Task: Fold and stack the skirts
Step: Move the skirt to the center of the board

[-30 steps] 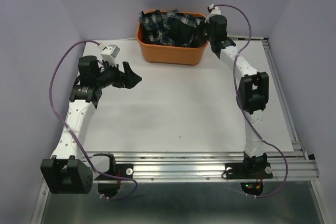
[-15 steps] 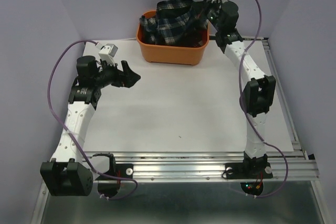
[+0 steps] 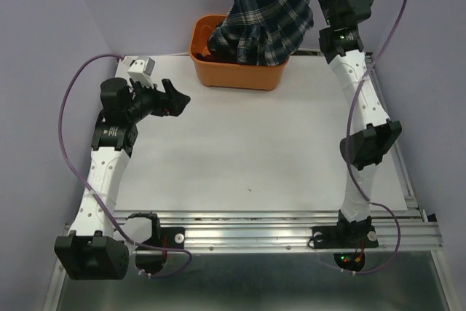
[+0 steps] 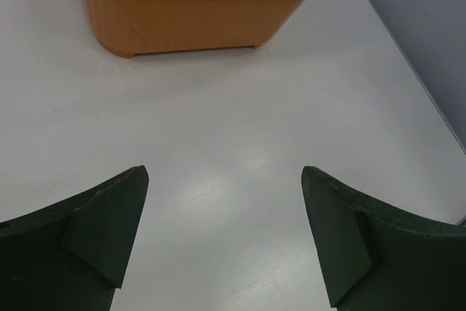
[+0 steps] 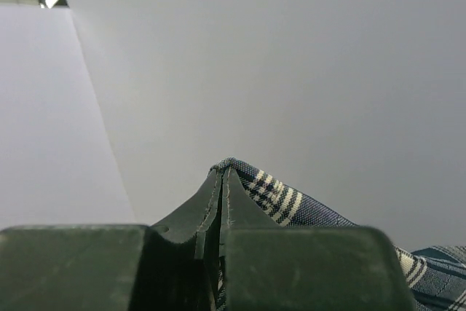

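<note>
Holding the tartan skirt (image 3: 266,16) high above the tub (image 3: 234,75) so it hangs straight, the right pincer (image 5: 222,176) is closed on its edge; the left pincer (image 4: 222,174) hovers wide open, empty.

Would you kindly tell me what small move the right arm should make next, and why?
Probably lift a little higher before moving sideways. The right tool is shut on the tartan skirt, which hangs high, but its lower edge dips into the tub, so dragging it sideways now might snag the rim.
</note>
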Controlling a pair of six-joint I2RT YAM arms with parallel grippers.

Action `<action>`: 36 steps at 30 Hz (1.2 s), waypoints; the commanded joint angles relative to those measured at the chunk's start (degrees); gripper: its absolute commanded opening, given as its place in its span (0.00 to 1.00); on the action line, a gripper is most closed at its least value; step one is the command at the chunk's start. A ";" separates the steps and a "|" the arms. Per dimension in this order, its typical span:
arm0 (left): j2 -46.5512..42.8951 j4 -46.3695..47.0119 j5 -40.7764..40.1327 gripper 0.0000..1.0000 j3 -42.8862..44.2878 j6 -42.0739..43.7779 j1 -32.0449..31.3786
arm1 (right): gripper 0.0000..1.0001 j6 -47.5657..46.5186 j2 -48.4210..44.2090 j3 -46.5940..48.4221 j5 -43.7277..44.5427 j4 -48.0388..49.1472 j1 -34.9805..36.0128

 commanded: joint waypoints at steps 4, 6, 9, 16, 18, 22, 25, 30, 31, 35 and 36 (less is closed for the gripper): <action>-5.62 6.81 -0.98 0.98 3.32 -1.90 0.42 | 0.01 -0.24 -16.88 -0.11 -0.42 14.83 0.29; -5.97 6.99 -0.71 0.99 4.10 -2.34 0.51 | 0.01 -0.42 -20.05 -0.81 -1.12 14.66 0.29; -6.41 6.73 0.07 0.98 4.99 -1.56 0.42 | 0.01 0.63 -23.57 -2.48 -2.62 13.34 0.29; -7.47 1.02 1.31 0.98 6.66 7.84 0.51 | 0.01 0.99 -36.83 -24.69 -7.98 6.23 0.29; -7.99 -2.30 2.88 0.97 6.22 12.39 0.42 | 0.01 0.73 -39.73 -34.76 -11.57 2.20 0.29; -8.96 -7.75 5.61 0.93 3.60 23.30 0.51 | 0.01 1.87 -45.54 -51.20 -17.63 -3.08 0.29; -9.31 -12.32 7.19 0.89 0.61 32.53 0.42 | 0.01 1.43 -45.38 -61.15 -21.07 -5.91 0.29; -10.10 -15.59 7.81 0.85 -5.64 44.47 0.42 | 0.01 0.99 -36.60 -65.16 -23.80 -4.86 2.92; -10.10 -15.34 7.90 0.84 -6.69 45.29 0.42 | 0.01 0.03 -34.49 -64.80 -23.80 -3.99 3.88; -8.45 -13.67 7.90 0.78 -10.65 47.75 0.42 | 0.01 -2.61 -25.35 -61.38 -20.57 -2.84 10.38; -7.65 -13.75 7.90 0.76 -10.74 49.23 0.33 | 0.01 -1.74 -22.98 -60.68 -19.51 -3.27 10.40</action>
